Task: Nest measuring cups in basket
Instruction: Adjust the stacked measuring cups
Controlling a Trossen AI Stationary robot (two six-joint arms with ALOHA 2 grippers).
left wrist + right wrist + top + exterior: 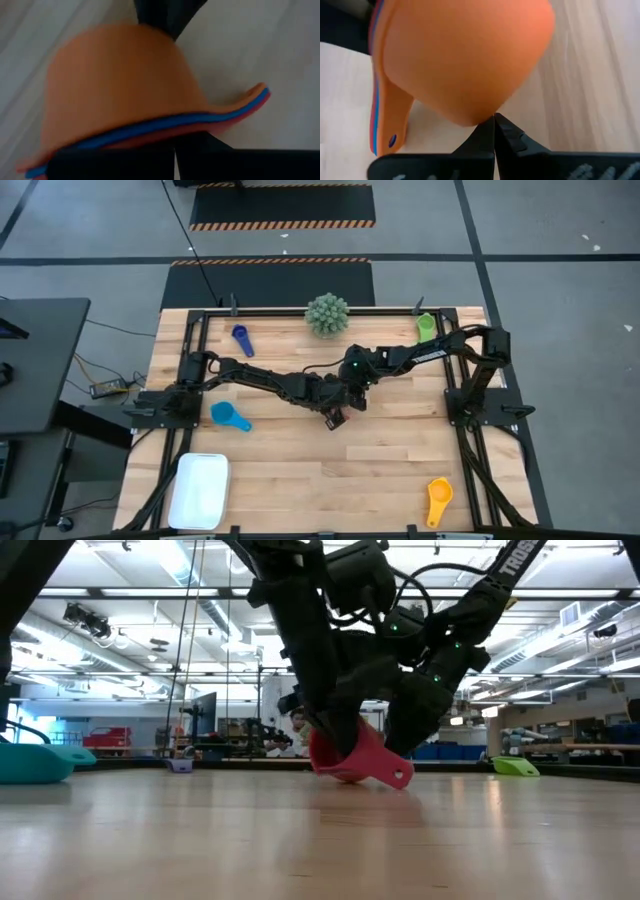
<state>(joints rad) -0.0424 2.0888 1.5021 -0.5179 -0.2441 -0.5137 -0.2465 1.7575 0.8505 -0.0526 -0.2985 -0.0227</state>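
Observation:
A stack of nested measuring cups (352, 758), orange outside with blue and red layers at the rim, sits tilted at mid-table between both grippers. My left gripper (175, 157) is shut at the stack's rim. My right gripper (494, 120) is shut, its tips at the stack's rounded bottom. Four single cups lie on the table: dark blue (241, 338), light blue (230, 416), green (426, 327) and yellow (438, 500). The white basket (200, 490) stands at the near left. My left gripper holds the stack by its layered rim (150, 134), to one side of the handle (257, 95), slanting down from above. Its own fingers hide the exact hold. The stack is tilted, handle end low (398, 777); whether that end touches the table I cannot tell. My right gripper has its shut fingertips (490, 131) against the orange cup's rounded bottom (475, 112), slanting down from the table's right. It grasps nothing. The stack's handle (390, 132) points away to one side.
A spiky green ball plant (327, 314) stands at the far middle. Both arms cross the table's middle and meet there. Black frame rails run along the table's left, right and far sides. Bare wood lies between the stack and the basket.

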